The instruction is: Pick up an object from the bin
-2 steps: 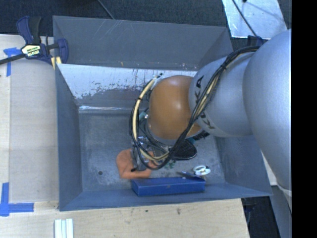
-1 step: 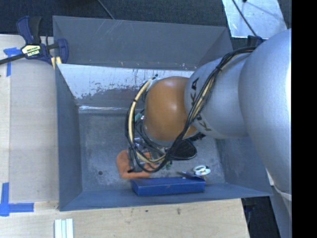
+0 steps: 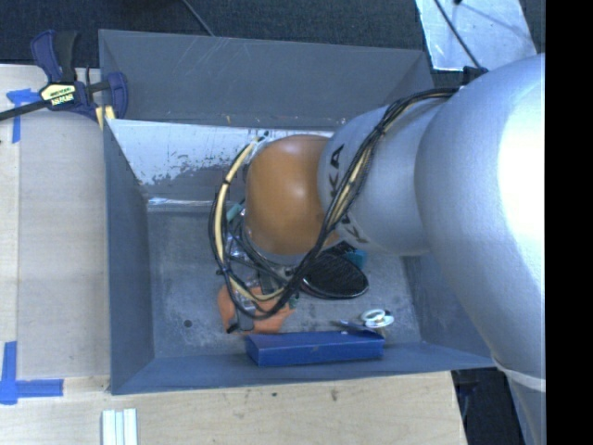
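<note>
Bin [image 3: 127, 248]: grey sheet metal with sloped walls; the floor is scuffed and speckled.

Orange object [image 3: 262, 321]: soft-looking and irregular in shape, on the floor at about 6 o'clock from the bin's centre. It is largely covered by the tool above it.

Gripper [image 3: 246, 297]: hangs low, directly over the orange object and apparently touching it. It sits beneath the arm's smooth, domed orange cover and looped cables. Whether it is open or closed cannot be told, and no grasp is confirmed.

Blue block [image 3: 315, 349]: long, flat and rectangular, lying against the near wall at 5 o'clock, just beside the orange object.

Black oval item [image 3: 335, 276]: ribbed surface, at 3 o'clock, partly under the arm.

Small pale ring-like piece [image 3: 375, 320]: at 4 o'clock, near the block's right end.
</note>
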Robot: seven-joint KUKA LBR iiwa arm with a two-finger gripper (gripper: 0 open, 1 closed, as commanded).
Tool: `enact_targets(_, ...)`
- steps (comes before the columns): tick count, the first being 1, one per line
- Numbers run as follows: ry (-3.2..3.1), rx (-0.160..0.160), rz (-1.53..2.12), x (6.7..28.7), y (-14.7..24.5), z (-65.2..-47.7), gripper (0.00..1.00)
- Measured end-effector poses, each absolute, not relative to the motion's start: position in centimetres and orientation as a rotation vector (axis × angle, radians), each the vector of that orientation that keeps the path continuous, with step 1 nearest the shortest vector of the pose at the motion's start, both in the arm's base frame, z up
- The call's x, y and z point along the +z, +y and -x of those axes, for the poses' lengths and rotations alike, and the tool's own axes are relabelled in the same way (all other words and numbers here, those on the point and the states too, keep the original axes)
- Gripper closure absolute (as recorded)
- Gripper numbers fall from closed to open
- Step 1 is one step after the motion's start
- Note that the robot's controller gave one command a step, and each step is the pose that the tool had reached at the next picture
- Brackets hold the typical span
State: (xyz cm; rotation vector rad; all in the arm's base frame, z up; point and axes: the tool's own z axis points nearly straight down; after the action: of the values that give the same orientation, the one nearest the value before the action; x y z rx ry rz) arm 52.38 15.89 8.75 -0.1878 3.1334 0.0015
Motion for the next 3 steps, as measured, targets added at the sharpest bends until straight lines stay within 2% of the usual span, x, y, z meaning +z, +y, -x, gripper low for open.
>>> enact_targets(1,3.133,0.001,0.187,8.8,15.9,-52.4,0.0)
enact_targets(2,3.132,0.005,0.134,7.8,12.8,-51.2,0.0)
enact_targets(3,3.137,0.001,-0.057,7.2,10.3,-50.8,1.0)
